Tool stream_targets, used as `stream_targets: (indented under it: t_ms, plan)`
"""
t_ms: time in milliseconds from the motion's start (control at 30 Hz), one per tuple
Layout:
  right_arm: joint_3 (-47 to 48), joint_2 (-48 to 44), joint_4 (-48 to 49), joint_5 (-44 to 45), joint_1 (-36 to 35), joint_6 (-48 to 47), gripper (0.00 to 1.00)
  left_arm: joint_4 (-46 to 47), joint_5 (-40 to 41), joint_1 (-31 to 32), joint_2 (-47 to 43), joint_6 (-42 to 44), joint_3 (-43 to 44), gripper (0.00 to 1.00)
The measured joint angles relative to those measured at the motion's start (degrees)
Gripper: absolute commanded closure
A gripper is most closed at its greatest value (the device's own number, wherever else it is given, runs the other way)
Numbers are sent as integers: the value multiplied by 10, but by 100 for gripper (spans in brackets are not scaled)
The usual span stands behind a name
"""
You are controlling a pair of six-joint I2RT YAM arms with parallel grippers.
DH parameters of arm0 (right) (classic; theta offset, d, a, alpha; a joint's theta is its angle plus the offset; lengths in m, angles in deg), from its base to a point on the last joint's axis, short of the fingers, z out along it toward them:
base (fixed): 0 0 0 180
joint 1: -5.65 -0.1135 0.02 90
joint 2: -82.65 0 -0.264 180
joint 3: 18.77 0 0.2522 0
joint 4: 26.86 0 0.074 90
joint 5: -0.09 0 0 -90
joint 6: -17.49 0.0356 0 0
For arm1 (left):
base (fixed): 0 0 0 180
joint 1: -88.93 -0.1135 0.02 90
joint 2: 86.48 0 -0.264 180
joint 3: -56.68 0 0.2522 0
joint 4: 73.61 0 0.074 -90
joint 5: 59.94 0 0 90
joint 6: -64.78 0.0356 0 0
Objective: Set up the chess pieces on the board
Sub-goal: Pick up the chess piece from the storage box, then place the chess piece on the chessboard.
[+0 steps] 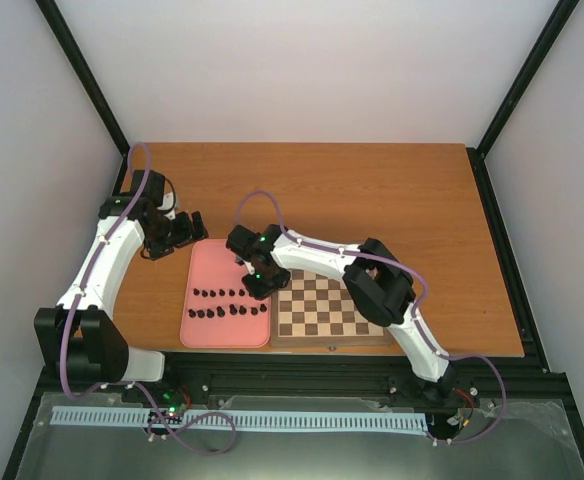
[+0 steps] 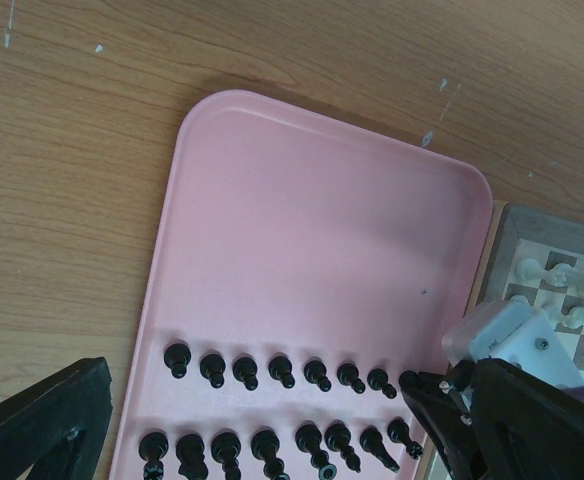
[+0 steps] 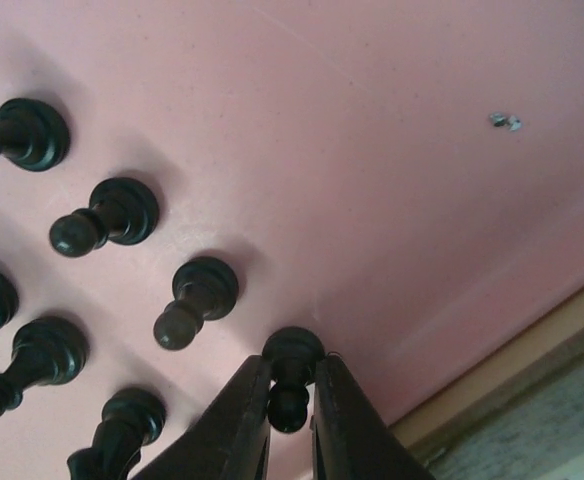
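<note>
The black chess pieces (image 1: pixel 227 305) stand in two rows on a pink tray (image 1: pixel 222 262), left of the wooden board (image 1: pixel 317 305). My right gripper (image 1: pixel 259 285) is down at the right end of the far row. In the right wrist view the gripper (image 3: pixel 292 380) is shut on the neck of a black pawn (image 3: pixel 293 350), whose base rests on the tray (image 3: pixel 372 150). The left wrist view shows both rows (image 2: pixel 282 372) and the right arm (image 2: pixel 502 340) at that end pawn. My left gripper (image 1: pixel 192 230) hovers open beyond the tray's far left corner, one finger (image 2: pixel 42 420) showing.
Cream chess pieces (image 2: pixel 572 290) stand on the board's (image 2: pixel 562 235) far-side squares in the left wrist view. The far half of the tray (image 2: pixel 302 220) is bare pink. Wooden tabletop (image 1: pixel 372 190) stretches behind the tray and board. Black frame posts rise at the table's back corners.
</note>
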Motion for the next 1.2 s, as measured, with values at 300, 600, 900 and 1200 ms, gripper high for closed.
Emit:
stream_targets:
  t_ms: [300, 600, 900, 1200]
  plan:
    - [13, 8, -9, 6, 0, -6, 97, 0, 0, 0, 0, 0, 0, 0]
    - [14, -10, -14, 21, 0, 0, 97, 0, 0, 0, 0, 0, -4, 0]
    - [-18, -140, -9, 59, 0, 25, 97, 1, 0, 0, 0, 0, -9, 0]
    - [-244, -320, -14, 83, 22, 76, 97, 3, -4, 0, 0, 0, -9, 0]
